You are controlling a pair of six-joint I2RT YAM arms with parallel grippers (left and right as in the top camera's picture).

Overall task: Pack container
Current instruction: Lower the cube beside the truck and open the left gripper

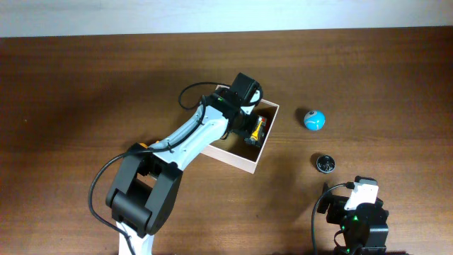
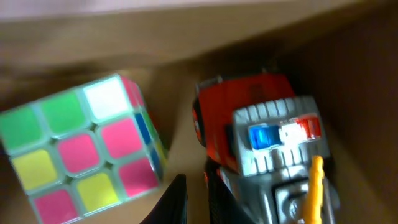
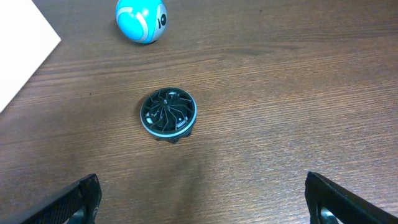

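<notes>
The container is a white shallow box with a tan inside, at the table's middle. My left gripper reaches down into it. In the left wrist view its fingers are nearly together with nothing between them, just above the cardboard floor. They sit between a colourful puzzle cube and a red and grey toy truck. The truck also shows in the overhead view. My right gripper is open and empty, low over the table at the front right.
A blue ball lies right of the container and also shows in the right wrist view. A black round disc toy lies nearer my right gripper, ahead of its fingers. The container's white corner shows at left.
</notes>
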